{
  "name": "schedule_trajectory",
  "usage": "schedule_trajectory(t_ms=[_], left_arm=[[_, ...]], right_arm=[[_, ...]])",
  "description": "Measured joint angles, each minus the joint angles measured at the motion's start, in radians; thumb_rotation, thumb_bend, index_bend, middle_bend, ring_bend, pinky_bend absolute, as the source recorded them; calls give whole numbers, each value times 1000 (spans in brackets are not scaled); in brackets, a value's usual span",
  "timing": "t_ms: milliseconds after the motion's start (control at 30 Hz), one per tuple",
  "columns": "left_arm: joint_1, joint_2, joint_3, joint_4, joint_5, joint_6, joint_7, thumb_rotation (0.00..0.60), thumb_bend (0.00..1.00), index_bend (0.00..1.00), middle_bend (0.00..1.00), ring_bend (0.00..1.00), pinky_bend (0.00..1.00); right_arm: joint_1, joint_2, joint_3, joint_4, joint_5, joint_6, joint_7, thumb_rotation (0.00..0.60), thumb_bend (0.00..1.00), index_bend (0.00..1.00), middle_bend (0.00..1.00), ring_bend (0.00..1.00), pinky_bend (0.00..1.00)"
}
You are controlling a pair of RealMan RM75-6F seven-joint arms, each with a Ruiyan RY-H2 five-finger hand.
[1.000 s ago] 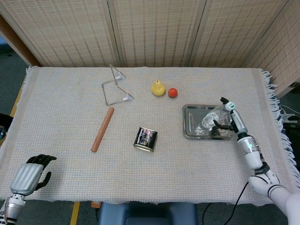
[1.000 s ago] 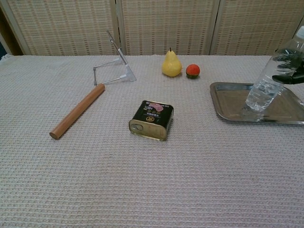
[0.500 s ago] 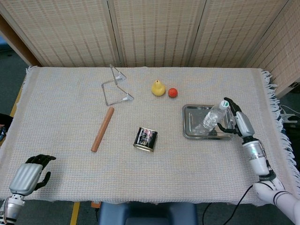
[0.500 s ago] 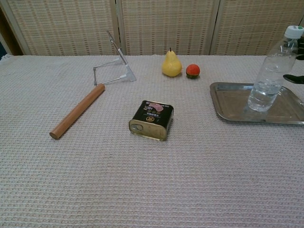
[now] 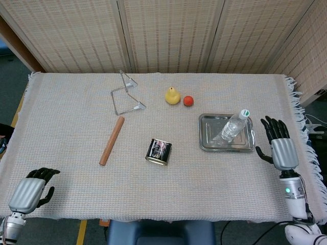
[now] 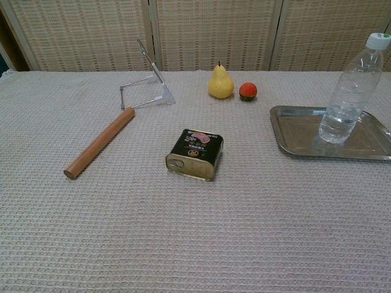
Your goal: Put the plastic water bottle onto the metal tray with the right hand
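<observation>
Plastic water bottle point(image 6: 349, 91) stands upright on the metal tray point(image 5: 209, 140), free of the right hand point(image 5: 278, 145).
The right hand sits beside the tray, fingers spread, holding nothing. The bottle looks light, thin-walled, slick and easily tipped; a wrap around its mid-body likely suits it best.
</observation>
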Motion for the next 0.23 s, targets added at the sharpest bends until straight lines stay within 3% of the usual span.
schedule_trajectory(t_ms=[233], left_arm=[[2,-4,-6,-1,-13,3,16,600,525,260,273,191,235]], right_arm=[[-78,27,-12,-129,34,61,-254,600,69,0,0,0,0]])
